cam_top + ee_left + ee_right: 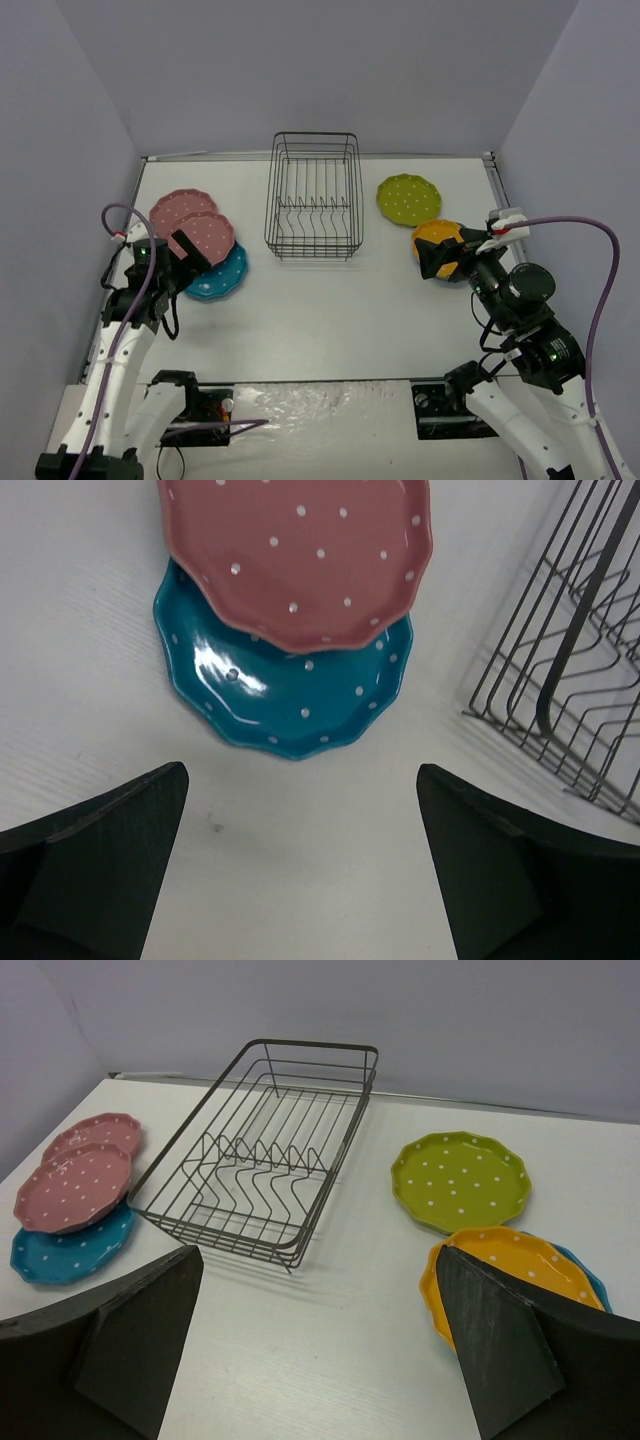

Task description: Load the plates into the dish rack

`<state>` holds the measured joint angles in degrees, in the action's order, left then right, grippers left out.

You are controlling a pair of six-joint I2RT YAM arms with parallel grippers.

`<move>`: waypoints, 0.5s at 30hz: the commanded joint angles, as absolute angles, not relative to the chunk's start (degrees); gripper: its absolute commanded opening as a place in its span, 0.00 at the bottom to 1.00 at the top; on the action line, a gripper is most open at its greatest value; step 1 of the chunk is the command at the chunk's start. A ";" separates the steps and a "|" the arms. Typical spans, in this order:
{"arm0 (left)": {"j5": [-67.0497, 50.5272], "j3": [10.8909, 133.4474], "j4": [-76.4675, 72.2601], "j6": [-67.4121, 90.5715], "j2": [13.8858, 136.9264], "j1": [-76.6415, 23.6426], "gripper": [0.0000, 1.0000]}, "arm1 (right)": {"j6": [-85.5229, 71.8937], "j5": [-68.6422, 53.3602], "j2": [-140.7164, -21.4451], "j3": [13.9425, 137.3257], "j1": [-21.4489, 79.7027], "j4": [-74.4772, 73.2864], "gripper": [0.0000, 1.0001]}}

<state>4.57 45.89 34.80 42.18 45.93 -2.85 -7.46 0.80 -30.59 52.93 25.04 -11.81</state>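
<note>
Dish rack (314,200): one, long axis near-to-far. Worktop (330,320): two pink plates (205,232), two blue plates (222,278), one orange plate (437,238), one lime plate (408,198). Left end effector (300,780), right end effector (318,1255): spread apart.

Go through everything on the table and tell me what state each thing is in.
Dish rack: upright, empty.
Back pink plate: flat, partly covered.
Front pink plate: resting across two plates.
Left blue plate: flat, partly covered.
Green plate: flat, alone.
Orange plate: lying on another plate.
Right blue plate: mostly covered.
Left gripper: open, empty.
Right gripper: open, empty.
</note>
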 commanded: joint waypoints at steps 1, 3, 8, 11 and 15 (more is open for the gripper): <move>-3.73 45.23 18.09 40.83 51.59 8.60 0.97 | -6.41 -3.85 -31.54 52.93 24.70 -7.98 1.00; -5.72 44.68 13.48 38.63 55.05 11.48 0.97 | -6.06 -5.13 -31.62 52.71 24.70 -7.93 1.00; -16.19 45.42 4.02 36.74 67.66 20.01 0.97 | -5.32 -7.45 -32.89 52.71 24.70 -7.98 1.00; -21.42 46.79 -0.32 35.23 74.24 21.90 0.97 | -4.55 -9.54 -33.26 52.70 24.70 -7.91 1.00; -25.49 50.93 -2.23 32.38 82.30 22.81 0.97 | -4.08 -9.62 -33.17 52.33 24.70 -7.91 1.00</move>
